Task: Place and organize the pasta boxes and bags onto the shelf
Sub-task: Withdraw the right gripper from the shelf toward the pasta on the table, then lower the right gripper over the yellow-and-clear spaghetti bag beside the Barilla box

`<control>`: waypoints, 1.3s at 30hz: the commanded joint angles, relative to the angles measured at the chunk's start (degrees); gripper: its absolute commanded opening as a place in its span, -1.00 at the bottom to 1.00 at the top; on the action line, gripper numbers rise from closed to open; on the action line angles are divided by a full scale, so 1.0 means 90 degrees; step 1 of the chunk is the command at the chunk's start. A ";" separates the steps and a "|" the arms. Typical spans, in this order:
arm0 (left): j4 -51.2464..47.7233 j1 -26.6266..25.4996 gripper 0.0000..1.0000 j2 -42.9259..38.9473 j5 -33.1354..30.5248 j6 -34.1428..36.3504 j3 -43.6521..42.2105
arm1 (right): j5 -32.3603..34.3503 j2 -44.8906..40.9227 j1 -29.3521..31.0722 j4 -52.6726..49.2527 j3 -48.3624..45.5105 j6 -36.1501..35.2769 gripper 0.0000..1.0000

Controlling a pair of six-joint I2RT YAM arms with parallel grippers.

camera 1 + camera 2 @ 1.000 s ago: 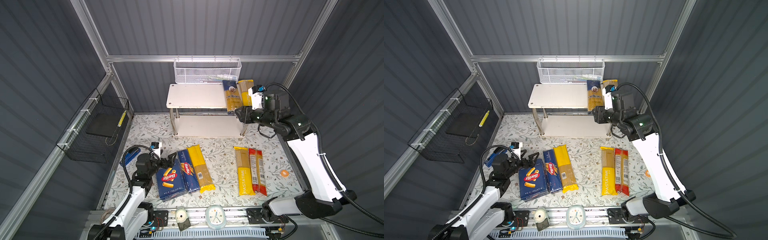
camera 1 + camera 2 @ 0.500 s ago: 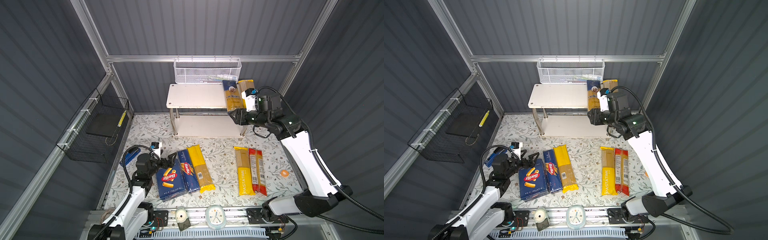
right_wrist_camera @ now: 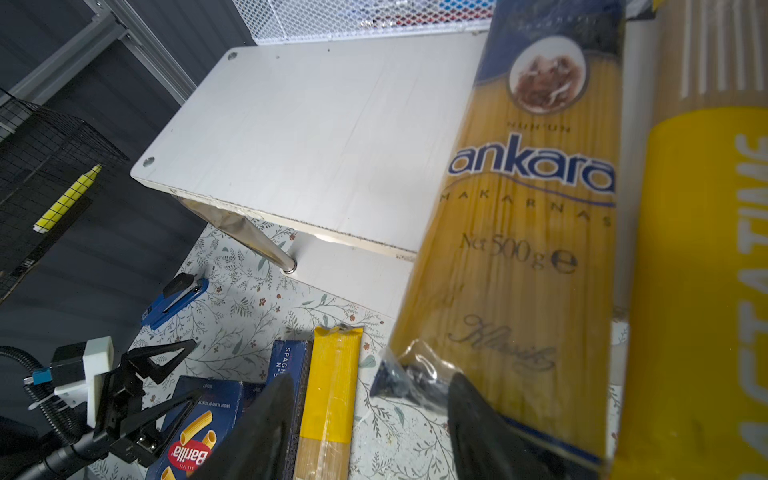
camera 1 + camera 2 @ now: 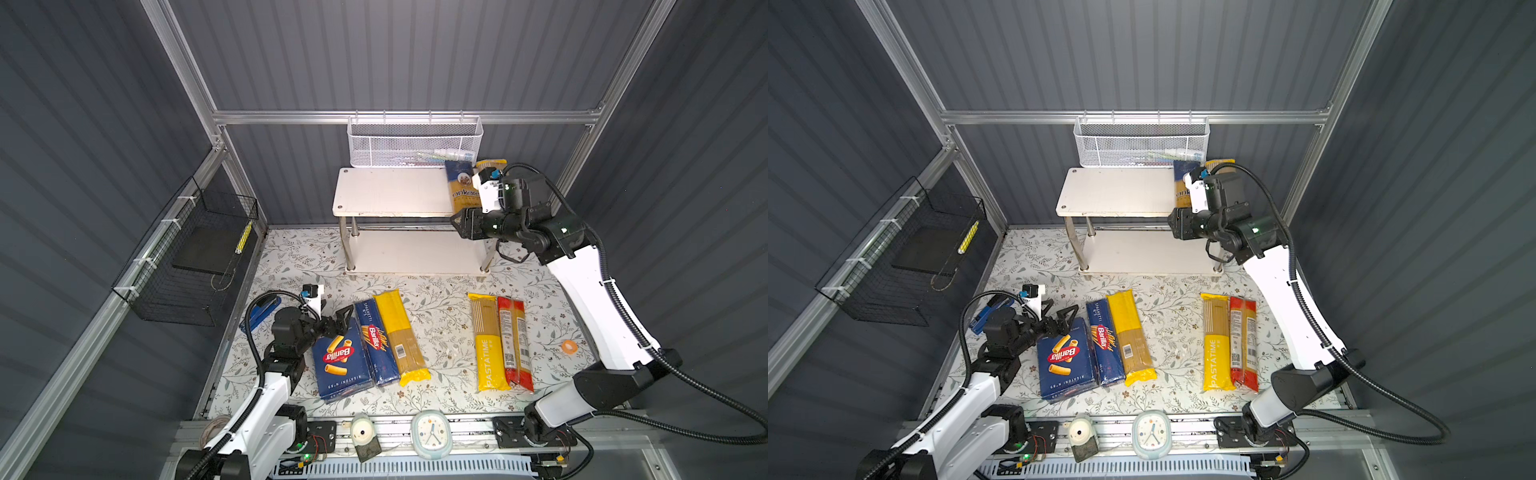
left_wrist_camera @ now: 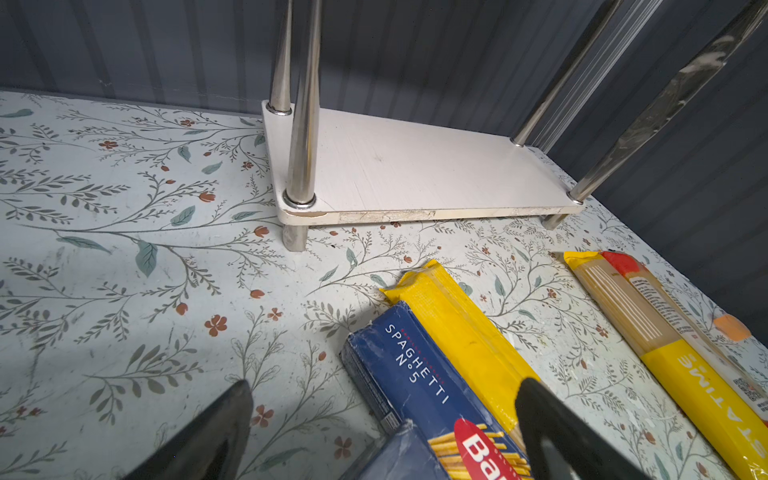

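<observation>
Inspecting the right hand (image 4: pixel 457 222) first, we find its fingers apart at the front edge of the top board of the shelf (image 4: pixel 390 195), clamped on nothing. In the right wrist view the crimped end of the ankara bag (image 3: pixel 528 208) lies in the gap between the fingers; we cannot tell whether either finger touches it. That bag runs away from the hand across the top board, its near end overhanging the front edge. The shelved PASTATIME bag (image 3: pixel 706 249) lies just beside it, at the end of the board.

The left hand (image 4: pixel 337 320) hangs low over the bench (image 4: pixel 440 316), fingers apart and holding nothing, above the far end of the rigatoni box (image 4: pixel 340 361). Just beside that box, outward from the hand, lie the spaghetti box (image 4: pixel 374 345) and then the plain yellow bag (image 4: pixel 401 336), packed close in a row.

Well apart from both hands, the second PASTATIME bag (image 4: pixel 488 345) and the red bag (image 4: pixel 515 345) lie side by side on the bench.
</observation>
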 commanded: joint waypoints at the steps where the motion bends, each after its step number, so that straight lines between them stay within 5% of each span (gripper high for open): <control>1: -0.0027 -0.0035 0.99 -0.0078 0.0001 -0.0032 -0.0037 | -0.0138 0.0214 -0.0011 -0.0538 0.0768 -0.0301 0.22; 7: -0.0042 -0.0035 0.99 0.0063 -0.0010 -0.0031 0.0020 | -0.0500 -0.0033 0.0114 -0.1098 0.0982 -0.0393 0.22; 18: -0.0012 -0.0034 0.99 0.0091 0.0089 -0.0056 0.0038 | 0.1229 -0.2123 0.2508 0.0096 -0.2453 -0.0991 0.32; 23: -0.0028 -0.0035 0.99 0.0035 0.0046 0.0008 0.0003 | 0.1477 -0.2675 0.3021 0.0785 -0.3666 -0.0561 0.38; 33: 0.0012 -0.0035 0.99 0.0265 0.0147 -0.0037 0.0089 | 0.1727 -0.2744 0.3379 0.1829 -0.5598 0.0609 0.49; 39: 0.0003 -0.0035 0.99 0.0319 0.0212 -0.0017 0.0128 | 0.2133 -0.1925 0.3646 0.2039 -0.6033 0.1094 0.55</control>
